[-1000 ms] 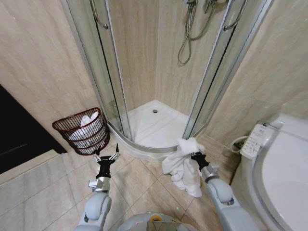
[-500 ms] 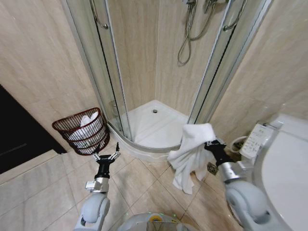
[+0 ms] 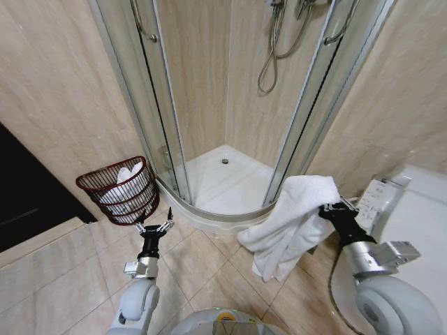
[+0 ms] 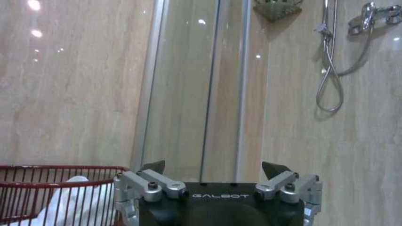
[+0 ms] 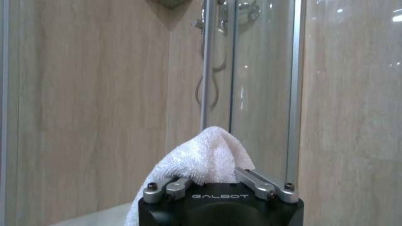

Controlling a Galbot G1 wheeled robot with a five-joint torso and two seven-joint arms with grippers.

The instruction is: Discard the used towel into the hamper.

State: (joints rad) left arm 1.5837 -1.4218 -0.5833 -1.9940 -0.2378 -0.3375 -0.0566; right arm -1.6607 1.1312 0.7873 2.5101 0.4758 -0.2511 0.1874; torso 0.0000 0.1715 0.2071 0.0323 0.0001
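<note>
My right gripper (image 3: pixel 328 207) is shut on a white towel (image 3: pixel 290 223), which hangs in folds above the floor tiles in front of the shower's right door post. In the right wrist view the towel (image 5: pixel 204 165) bunches up between the closed fingers (image 5: pixel 169 187). The hamper (image 3: pixel 119 190), a reddish-brown slatted basket with white cloth inside, stands on the floor at the left against the wall. My left gripper (image 3: pixel 154 227) is open just in front and to the right of the hamper. The left wrist view has the hamper's rim (image 4: pixel 56 168) beside the open left gripper (image 4: pixel 213 168).
A corner shower cabin (image 3: pixel 223 105) with glass doors and a raised white tray (image 3: pixel 227 188) fills the middle. A toilet (image 3: pixel 412 237) with a side control panel (image 3: pixel 370 202) stands at the right. A dark doorway (image 3: pixel 21 188) lies at the far left. Tiled floor (image 3: pixel 202 265) runs between my arms.
My right gripper has lifted the towel higher and carried it to the right, away from the shower tray edge. The left arm has stayed where it was.
</note>
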